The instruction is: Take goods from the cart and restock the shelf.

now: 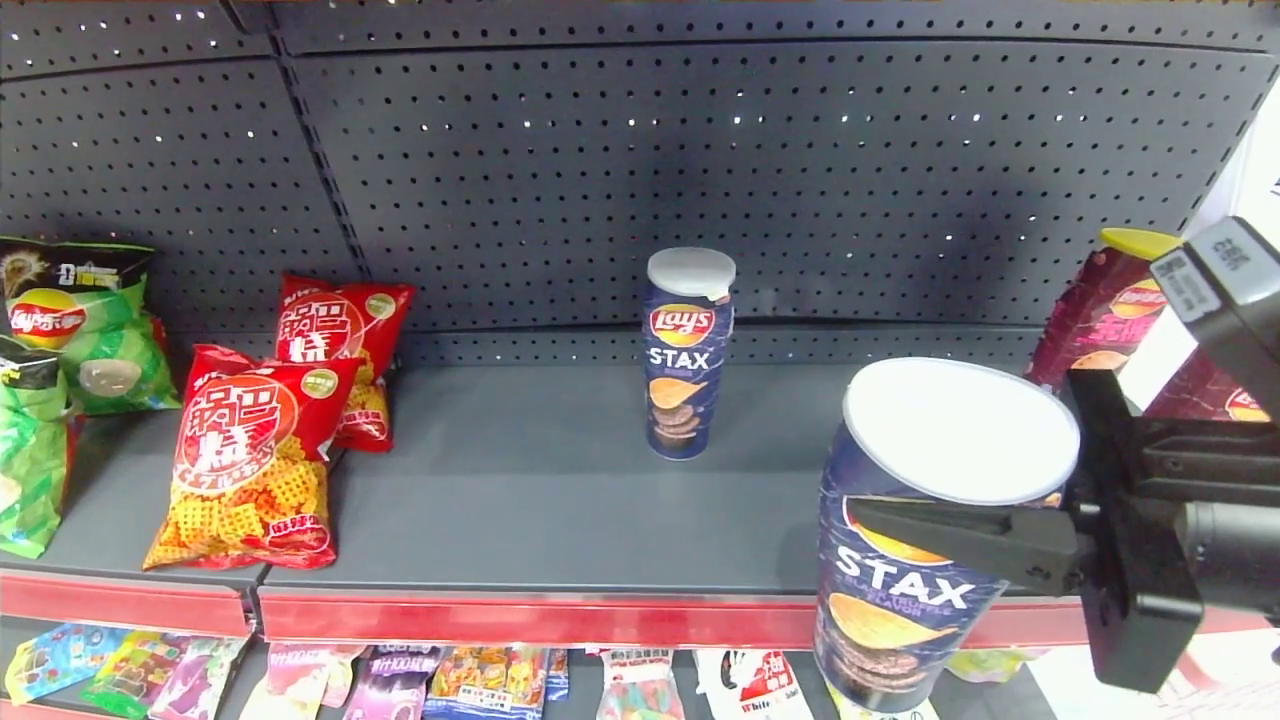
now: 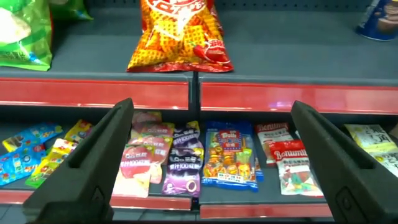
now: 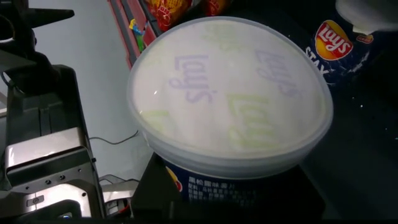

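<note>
Can: a dark blue tube with white block lettering, a yellow-and-red badge and pictures of stacked chips on its side. It has a pale plastic lid that carries faint printed script. The right tool pinches it just under the lid; one black finger crosses the front of the label and the other is hidden behind the tube. The can stands upright with its long axis vertical, lid up and label towards the head camera. It is held in front of the shelf, over the right part of the red front edge.

A second can of the same design stands upright mid-shelf, near the back panel. Two red bags lie to the left, with green bags beyond them and dark red tubes at the far right.

The left tool is spread wide and holds nothing, facing candy packs on the lower shelf.
</note>
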You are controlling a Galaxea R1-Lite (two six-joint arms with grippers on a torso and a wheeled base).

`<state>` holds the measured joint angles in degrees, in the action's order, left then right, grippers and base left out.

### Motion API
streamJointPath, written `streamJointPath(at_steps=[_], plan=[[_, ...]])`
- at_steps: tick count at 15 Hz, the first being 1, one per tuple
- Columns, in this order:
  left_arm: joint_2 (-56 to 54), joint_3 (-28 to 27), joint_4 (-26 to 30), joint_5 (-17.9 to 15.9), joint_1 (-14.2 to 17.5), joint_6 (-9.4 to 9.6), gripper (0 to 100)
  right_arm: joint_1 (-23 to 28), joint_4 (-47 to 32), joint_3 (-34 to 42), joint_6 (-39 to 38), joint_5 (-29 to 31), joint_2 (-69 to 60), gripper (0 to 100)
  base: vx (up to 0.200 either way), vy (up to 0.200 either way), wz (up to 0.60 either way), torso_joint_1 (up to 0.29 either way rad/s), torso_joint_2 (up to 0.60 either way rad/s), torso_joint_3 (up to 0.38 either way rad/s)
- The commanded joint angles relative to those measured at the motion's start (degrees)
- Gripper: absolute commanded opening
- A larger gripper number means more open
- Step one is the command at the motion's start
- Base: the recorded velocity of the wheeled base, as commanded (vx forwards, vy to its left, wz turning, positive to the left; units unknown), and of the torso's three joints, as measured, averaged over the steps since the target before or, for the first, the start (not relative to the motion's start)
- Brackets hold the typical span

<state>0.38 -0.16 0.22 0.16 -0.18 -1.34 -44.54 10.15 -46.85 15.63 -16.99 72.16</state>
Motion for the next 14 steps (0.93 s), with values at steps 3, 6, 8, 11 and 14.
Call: streamJointPath(at_steps=[3, 6, 8, 11, 14], plan=[[0.06, 0.07, 0.04, 0.02, -0.08, -0.07, 100, -0.10, 0.04, 0.09, 0.02, -0.06, 0.09, 0, 0.000, 0.000, 0.00, 0.000, 0.00, 0.000], [0.06, 0.07, 0.04, 0.02, 0.01, 0.02, 100, -0.02, 0.04, 0.09, -0.07, -0.06, 0.18, 0, 0.000, 0.000, 0.00, 0.000, 0.00, 0.000], [0.06, 0.07, 0.04, 0.02, -0.08, 0.02, 100, -0.02, 0.04, 0.18, -0.07, -0.06, 0.18, 0, 0.000, 0.000, 0.00, 0.000, 0.00, 0.000], [0.06, 0.07, 0.04, 0.02, -0.08, 0.02, 100, -0.02, 0.04, 0.27, -0.07, -0.06, 0.09, 0, 0.000, 0.000, 0.00, 0.000, 0.00, 0.000], [0.06, 0.07, 0.04, 0.02, -0.08, 0.02, 100, -0.02, 0.04, 0.62, -0.07, -0.06, 0.00, 0, 0.000, 0.000, 0.00, 0.000, 0.00, 0.000]])
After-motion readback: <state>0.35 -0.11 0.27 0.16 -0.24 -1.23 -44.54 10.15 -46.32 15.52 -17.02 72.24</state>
